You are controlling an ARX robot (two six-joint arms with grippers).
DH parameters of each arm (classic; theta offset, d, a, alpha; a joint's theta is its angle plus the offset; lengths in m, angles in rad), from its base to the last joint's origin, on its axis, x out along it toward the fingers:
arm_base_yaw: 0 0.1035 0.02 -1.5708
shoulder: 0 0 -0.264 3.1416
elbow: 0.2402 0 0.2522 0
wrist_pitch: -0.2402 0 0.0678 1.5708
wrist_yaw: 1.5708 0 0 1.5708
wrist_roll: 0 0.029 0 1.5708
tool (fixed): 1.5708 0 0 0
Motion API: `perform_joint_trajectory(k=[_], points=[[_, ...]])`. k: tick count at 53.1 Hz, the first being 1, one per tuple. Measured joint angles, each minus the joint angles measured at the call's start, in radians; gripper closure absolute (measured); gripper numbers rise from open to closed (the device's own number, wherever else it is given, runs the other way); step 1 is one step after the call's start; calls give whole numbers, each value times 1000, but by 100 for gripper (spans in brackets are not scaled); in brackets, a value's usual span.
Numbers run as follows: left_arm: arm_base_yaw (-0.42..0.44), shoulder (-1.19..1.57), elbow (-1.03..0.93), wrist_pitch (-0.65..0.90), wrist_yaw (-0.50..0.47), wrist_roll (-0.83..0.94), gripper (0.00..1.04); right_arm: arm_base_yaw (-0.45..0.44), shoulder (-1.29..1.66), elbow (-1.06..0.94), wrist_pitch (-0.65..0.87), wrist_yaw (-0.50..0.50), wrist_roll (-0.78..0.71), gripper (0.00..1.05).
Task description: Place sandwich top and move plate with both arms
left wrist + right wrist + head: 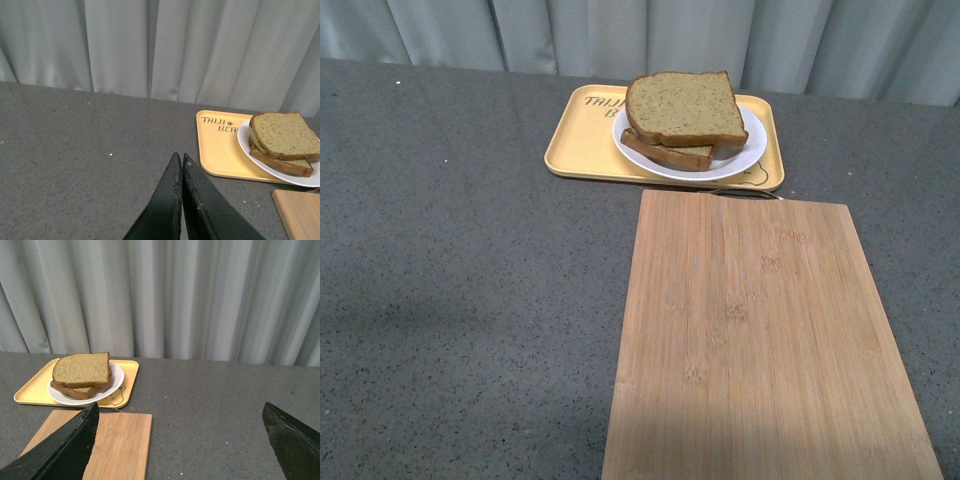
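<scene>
The sandwich top [684, 106], a plain brown bread slice, lies on a lower slice on the white plate [740, 164], which stands on the yellow tray at the back of the table. Both wrist views show it too: the sandwich top [285, 134] [81, 369] and the plate [243, 142] [116, 381]. Neither arm shows in the front view. My left gripper [180, 156] is shut with nothing in it, over bare table well short of the tray. My right gripper [180, 409] is wide open and empty, far from the plate.
The yellow tray [575, 148] with a bear drawing sits near the grey curtain. A bamboo cutting board [760, 340] lies in front of it, reaching the table's near edge. The grey speckled tabletop [460, 280] stretches to the left.
</scene>
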Motion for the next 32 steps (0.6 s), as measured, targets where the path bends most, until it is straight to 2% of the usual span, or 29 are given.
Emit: perform_joint_trajectory(k=[7,9,11,15,32], points=[[20,-213,-50,-162,27,4,101,0,0,0,0,0,0,9],[54,-269,-71,-191,81,5,101,0,0,0,0,0,0,9],[72,-298,-84,-210,91,7,101,0,0,0,0,0,0,9],[93,-380,-114,-267,91,7,101,0,0,0,0,0,0,9],[94,-694,-174,-516,96,7,101,0,0,0,0,0,0,9]])
